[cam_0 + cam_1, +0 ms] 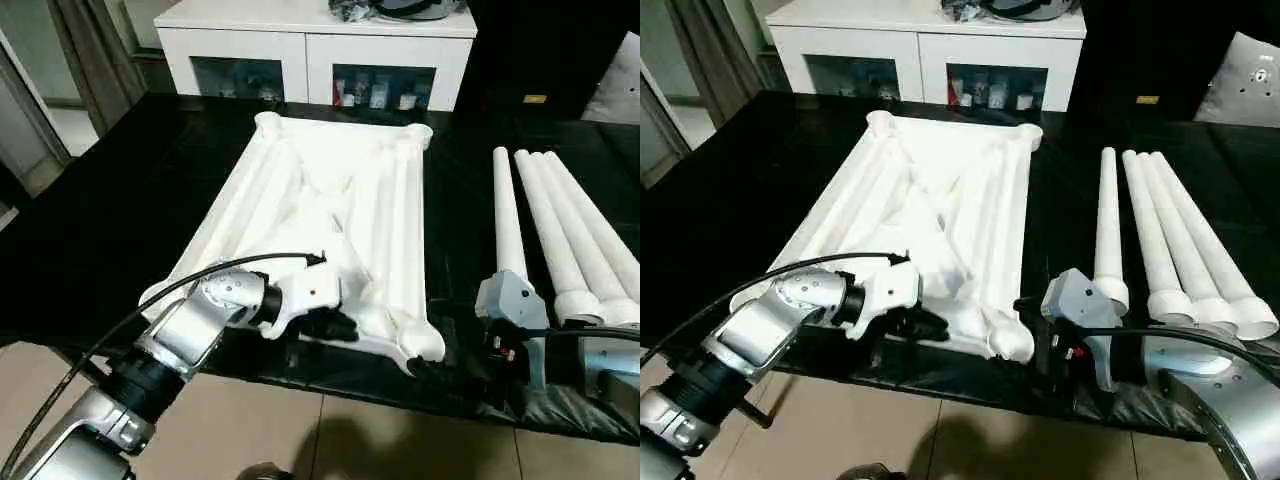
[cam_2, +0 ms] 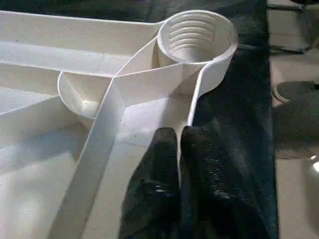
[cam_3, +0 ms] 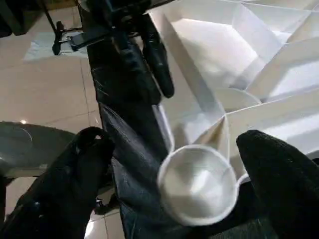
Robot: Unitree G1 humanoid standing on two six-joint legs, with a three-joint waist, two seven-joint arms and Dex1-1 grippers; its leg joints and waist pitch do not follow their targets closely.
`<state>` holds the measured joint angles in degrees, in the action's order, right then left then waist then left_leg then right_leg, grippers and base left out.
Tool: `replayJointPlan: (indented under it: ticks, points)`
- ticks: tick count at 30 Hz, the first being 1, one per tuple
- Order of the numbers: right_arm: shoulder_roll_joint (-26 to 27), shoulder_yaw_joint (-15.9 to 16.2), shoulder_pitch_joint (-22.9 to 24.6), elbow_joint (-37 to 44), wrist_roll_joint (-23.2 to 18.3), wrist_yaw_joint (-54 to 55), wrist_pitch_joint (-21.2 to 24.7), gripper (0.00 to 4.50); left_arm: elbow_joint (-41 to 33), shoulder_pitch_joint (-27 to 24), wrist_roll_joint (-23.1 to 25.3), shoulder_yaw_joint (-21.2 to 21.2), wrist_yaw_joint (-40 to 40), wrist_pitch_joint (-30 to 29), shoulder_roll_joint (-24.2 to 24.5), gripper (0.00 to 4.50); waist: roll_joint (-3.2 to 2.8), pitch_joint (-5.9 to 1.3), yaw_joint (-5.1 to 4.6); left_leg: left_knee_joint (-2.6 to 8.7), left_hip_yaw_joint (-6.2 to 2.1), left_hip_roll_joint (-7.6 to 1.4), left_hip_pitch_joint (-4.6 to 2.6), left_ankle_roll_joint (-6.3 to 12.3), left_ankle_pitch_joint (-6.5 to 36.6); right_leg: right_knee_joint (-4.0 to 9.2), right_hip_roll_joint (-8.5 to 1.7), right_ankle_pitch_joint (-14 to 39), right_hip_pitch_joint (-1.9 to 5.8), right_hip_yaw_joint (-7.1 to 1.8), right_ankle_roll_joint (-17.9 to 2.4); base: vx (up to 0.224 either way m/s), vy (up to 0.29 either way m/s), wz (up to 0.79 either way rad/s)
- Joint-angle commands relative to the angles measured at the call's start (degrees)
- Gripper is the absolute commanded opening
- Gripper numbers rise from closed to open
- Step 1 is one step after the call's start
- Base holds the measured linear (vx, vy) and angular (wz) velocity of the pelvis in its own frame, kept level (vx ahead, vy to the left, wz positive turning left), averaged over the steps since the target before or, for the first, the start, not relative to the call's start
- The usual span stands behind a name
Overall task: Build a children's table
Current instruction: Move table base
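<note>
From my head cameras I see the children's table top lying upside down, ribs up, on the black-covered work table, with the four white legs lined up side by side well apart to its right, none fitted yet. My left gripper sits at the near edge of the top, and my right gripper waits just beside the near right corner socket. Along my left wrist, my two black fingers are pinched together over the thin rim wall of the top, with the threaded socket a little beyond them, so I judge I am clamping that edge. Along my right wrist, my jaws stand wide apart on either side of the rounded corner socket, touching nothing that I can see, and my left gripper shows on the rim beyond. The risk I see is the grip on so thin a wall: if I pull or lift, the smooth plastic could slip out, or the top could slide on the slack black cover and swing its corner into my open right fingers. Closing the right too soon could also shove the socket away.
</note>
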<state>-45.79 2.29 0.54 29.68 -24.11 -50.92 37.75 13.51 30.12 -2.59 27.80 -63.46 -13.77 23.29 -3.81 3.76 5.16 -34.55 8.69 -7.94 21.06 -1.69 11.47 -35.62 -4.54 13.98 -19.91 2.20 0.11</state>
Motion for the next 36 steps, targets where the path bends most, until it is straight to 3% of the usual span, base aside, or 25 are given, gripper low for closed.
replayJointPlan:
  ticks: [1,4,12,15,20,24,25,26,29,30,31,32,34,36]
  points:
    - [-0.54,-1.19,0.33,1.19,0.34,1.16,0.21,4.5,3.72,0.27,2.53,-0.64,2.84,-2.42,0.54,0.13,1.06,-2.35,0.11,5.42,-2.0,-5.18,-0.44,1.82,14.13,5.47,-5.14,14.16,0.89,-3.03,-12.12,0.0,0.0,0.0]
    - [-0.43,-1.38,0.31,1.17,0.74,1.88,0.38,4.5,4.07,0.46,2.33,-0.98,3.01,-2.55,0.45,0.06,1.12,-2.47,0.09,5.38,-2.03,-5.11,-0.31,2.2,13.03,5.37,-5.07,12.9,0.93,-3.0,-11.92,0.0,0.0,0.0]
    - [0.36,-1.13,-0.49,0.44,1.95,4.89,1.23,4.5,4.91,1.03,1.67,-2.65,3.54,-1.45,0.39,0.06,1.14,-3.02,0.03,4.89,-1.85,-5.09,-0.16,4.44,7.6,4.51,-4.88,2.64,1.25,-2.63,-13.81,0.0,0.0,0.0]
    - [1.01,-0.79,-1.16,-0.03,2.68,6.48,1.46,4.5,4.23,1.14,1.25,-3.05,3.82,-3.11,0.18,0.06,1.15,-2.94,0.01,4.86,-1.78,-5.1,-0.23,4.74,7.73,4.51,-4.97,2.7,1.27,-2.6,-14.24,0.0,0.0,0.0]
    - [2.07,-0.61,-1.58,-0.85,4.05,8.63,1.05,4.5,1.41,0.38,0.73,-3.35,3.92,-5.08,0.14,0.06,1.11,-2.74,-0.02,5.13,-1.79,-5.19,-0.3,3.58,9.61,4.8,-4.99,6.47,1.23,-2.69,-13.89,0.0,0.0,0.0]
    - [3.91,-1.07,-1.47,-1.92,4.12,10.29,-0.36,4.5,-2.05,-1.12,-1.92,-5.18,3.34,-2.49,-0.37,0.06,1.05,-3.03,-0.06,4.94,-1.74,-5.21,-0.29,4.01,8.09,4.51,-4.97,3.02,1.28,-2.65,-14.09,0.0,0.0,0.0]
    - [4.21,-1.13,-1.5,-2.17,4.15,10.57,-0.52,4.5,-2.45,-1.28,-2.12,-5.4,3.43,-2.49,-0.41,0.25,0.98,-3.12,-0.03,4.86,-1.73,-5.17,-0.23,4.17,7.48,4.35,-4.97,1.97,1.31,-2.62,-14.25,0.0,0.0,0.0]
    - [5.77,-1.59,-1.8,-3.46,4.52,12.28,-1.26,4.5,-4.1,-2.0,-3.03,-6.52,4.12,-2.67,-0.78,0.37,1.14,-3.5,0.01,4.62,-1.7,-5.15,-0.21,4.82,5.59,3.98,-4.94,-1.3,1.36,-2.5,-14.93,0.0,0.0,0.0]
    - [8.45,-2.7,-2.77,-5.28,5.29,15.39,-2.72,4.5,-7.15,-3.09,-6.1,-8.95,4.64,-5.32,-1.72,0.48,1.33,-3.87,0.01,4.22,-1.54,-4.94,-0.01,5.75,3.29,3.59,-4.84,-4.61,1.51,-2.36,-15.67,0.0,0.0,0.0]
    - [11.0,-3.75,-3.95,-6.36,4.95,17.78,-2.93,4.5,-9.83,-4.36,-8.12,-12.05,7.7,-5.9,-3.35,0.69,0.99,-4.37,0.08,3.8,-1.51,-4.87,0.07,6.22,1.04,3.0,-4.91,-7.41,1.44,-2.3,-16.33,0.0,0.0,0.0]
    - [11.91,-4.11,-4.28,-6.63,4.83,18.56,-2.95,4.5,-10.81,-4.89,-8.75,-13.13,8.85,-6.02,-3.92,0.82,1.1,-4.56,-0.02,3.35,-1.48,-4.79,0.48,7.23,-1.55,2.57,-4.74,-11.24,1.33,-2.21,-16.98,0.0,0.0,0.0]
    - [13.36,-4.46,-4.83,-6.67,4.59,19.78,-2.9,4.5,-12.07,-5.78,-8.63,-15.17,12.47,-5.19,-5.18,0.82,1.02,-4.43,0.02,3.15,-1.46,-4.72,0.66,8.22,-2.07,2.53,-4.51,-12.37,1.21,-2.1,-17.18,0.0,0.0,0.0]
    - [15.91,-4.73,-5.56,-6.29,6.33,24.12,-2.87,4.5,-13.8,-7.2,-7.1,-18.28,19.52,-5.26,-7.08,0.91,1.0,-4.28,-0.02,3.14,-1.34,-4.66,0.7,8.56,-0.88,2.77,-4.42,-10.34,1.14,-2.06,-16.76,0.0,0.0,0.0]
    - [20.1,-5.28,-5.88,-5.97,9.06,31.54,-1.86,4.5,-16.79,-9.32,-6.7,-22.51,26.64,-7.01,-9.55,0.91,1.11,-4.11,-0.03,3.33,-1.27,-4.64,0.58,7.66,1.02,3.11,-4.33,-6.36,1.13,-2.12,-15.84,0.0,0.0,0.0]
